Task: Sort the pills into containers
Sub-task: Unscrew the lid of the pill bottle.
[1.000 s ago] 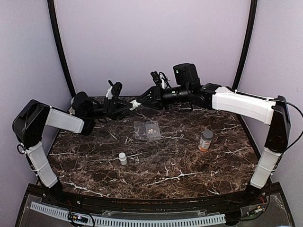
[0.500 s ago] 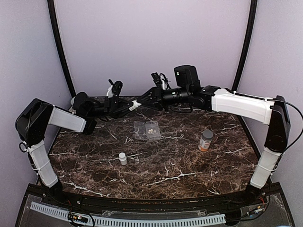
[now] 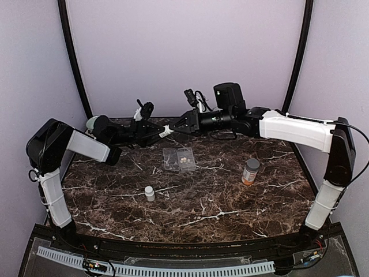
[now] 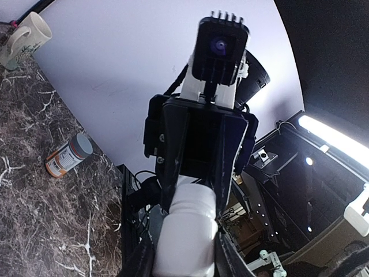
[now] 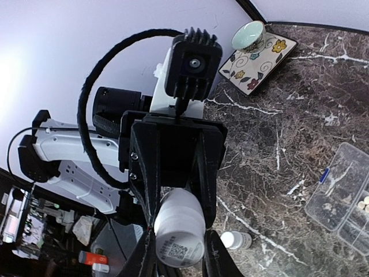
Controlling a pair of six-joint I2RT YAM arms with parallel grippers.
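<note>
Top external view. Both arms reach to the back of the dark marble table [image 3: 219, 202] and meet tip to tip above it. A held white bottle [image 3: 166, 130] lies crosswise between the left gripper [image 3: 158, 132] and the right gripper [image 3: 173, 127]. Whether either grip is closed cannot be judged from this height. The clear pill box [image 3: 169, 160] lies flat near the table's middle, in front of the meeting point and apart from both arms. The pills [image 3: 184, 157] sit clustered in its right-hand half; the exact compartment cannot be told. An orange bottle with grey cap [image 3: 250, 171] stands upright to the right. A standing white bottle [image 3: 149, 193] is upright nearer the bases, left of centre.

Left wrist view. The left gripper's own fingers lie against both sides of the held white bottle, clamped on it. The right gripper faces it and grips the far end. The orange bottle shows on the marble beyond, and a cream mug [image 4: 23, 39] is at the frame's corner.

Right wrist view. The right gripper's fingers are closed on the labelled end of the held white bottle. The left gripper's fingers bracket the other end. A flowered plate [image 5: 266, 64] carries a pale green cup [image 5: 249, 34]. The pill box sits at the right edge with pills inside.
</note>
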